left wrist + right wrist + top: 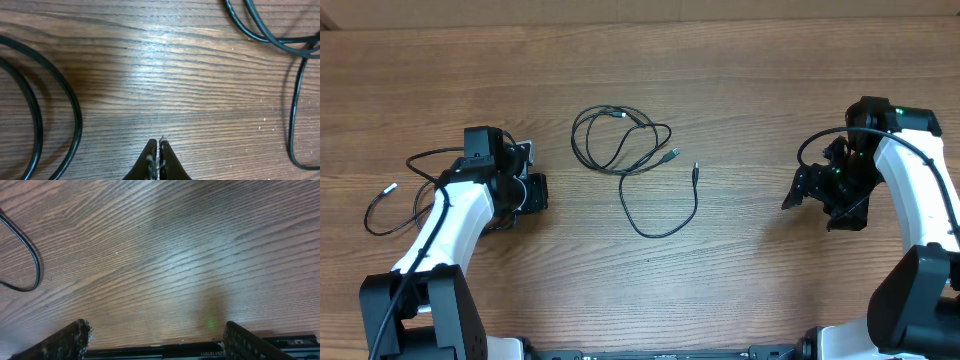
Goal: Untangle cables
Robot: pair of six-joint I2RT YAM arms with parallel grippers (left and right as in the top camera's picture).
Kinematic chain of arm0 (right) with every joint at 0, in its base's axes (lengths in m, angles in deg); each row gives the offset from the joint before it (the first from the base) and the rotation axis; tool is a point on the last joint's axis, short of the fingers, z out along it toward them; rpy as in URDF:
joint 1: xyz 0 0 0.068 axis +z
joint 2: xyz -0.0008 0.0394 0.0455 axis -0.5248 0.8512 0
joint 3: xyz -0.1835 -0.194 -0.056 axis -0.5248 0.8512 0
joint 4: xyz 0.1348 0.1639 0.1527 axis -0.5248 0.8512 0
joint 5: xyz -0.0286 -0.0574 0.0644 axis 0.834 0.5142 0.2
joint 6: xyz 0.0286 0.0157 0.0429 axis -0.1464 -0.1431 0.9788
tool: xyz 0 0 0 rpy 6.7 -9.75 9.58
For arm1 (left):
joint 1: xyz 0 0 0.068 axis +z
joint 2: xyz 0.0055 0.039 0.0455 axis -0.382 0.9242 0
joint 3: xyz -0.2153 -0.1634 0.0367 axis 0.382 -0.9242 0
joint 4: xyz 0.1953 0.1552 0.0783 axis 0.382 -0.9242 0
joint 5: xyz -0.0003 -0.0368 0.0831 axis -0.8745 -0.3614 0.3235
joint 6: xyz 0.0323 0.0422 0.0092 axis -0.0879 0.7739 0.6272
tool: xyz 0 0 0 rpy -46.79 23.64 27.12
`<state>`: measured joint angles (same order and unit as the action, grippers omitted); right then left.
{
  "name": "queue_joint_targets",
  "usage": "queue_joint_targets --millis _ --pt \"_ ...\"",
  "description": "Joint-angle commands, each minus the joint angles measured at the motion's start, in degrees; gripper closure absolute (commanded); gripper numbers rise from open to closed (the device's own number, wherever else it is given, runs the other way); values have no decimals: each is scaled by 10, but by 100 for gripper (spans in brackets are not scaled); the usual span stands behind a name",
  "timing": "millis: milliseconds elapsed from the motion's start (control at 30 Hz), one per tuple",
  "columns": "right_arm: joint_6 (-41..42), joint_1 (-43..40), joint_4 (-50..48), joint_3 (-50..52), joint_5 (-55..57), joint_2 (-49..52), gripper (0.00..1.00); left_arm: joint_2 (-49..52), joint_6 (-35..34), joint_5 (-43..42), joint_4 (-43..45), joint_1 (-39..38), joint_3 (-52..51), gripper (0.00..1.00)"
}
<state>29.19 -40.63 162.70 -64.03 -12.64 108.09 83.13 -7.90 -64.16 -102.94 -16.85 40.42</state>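
Note:
A loose bundle of thin black cables lies at the table's middle, with a silver-tipped plug and a second plug end on a long loop. Another thin black cable with a pale tip lies apart at the far left. My left gripper is shut and empty, left of the bundle; in the left wrist view its jaws are pressed together over bare wood, with cable loops to the left and right. My right gripper is open and empty, with a cable loop at the left edge.
The wooden table carries nothing else. Thicker black wires run along both arms. The arm bases stand at the front edge.

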Motion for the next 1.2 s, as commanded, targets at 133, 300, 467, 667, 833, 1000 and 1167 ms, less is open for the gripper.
queue_joint_targets --millis 133,300,467,667,833,1000,1167 --pt "-2 -2 -1 -9 0 -8 16 34 6 17 13 0 -5 96" --pt "-2 -2 1 -9 0 -8 16 66 4 43 17 0 -5 96" --pt "-2 -2 1 -9 0 -8 16 79 -66 198 10 1 -5 96" --pt "-2 -2 2 -9 0 -8 16 79 -119 284 19 19 -5 96" --pt "-2 -2 2 -9 0 -8 16 79 -123 281 22 39 -5 96" --pt "-2 -2 4 -9 0 -8 16 79 -143 283 14 86 12 96" --pt "-2 -2 5 -9 0 -8 16 79 -144 283 -14 121 51 96"
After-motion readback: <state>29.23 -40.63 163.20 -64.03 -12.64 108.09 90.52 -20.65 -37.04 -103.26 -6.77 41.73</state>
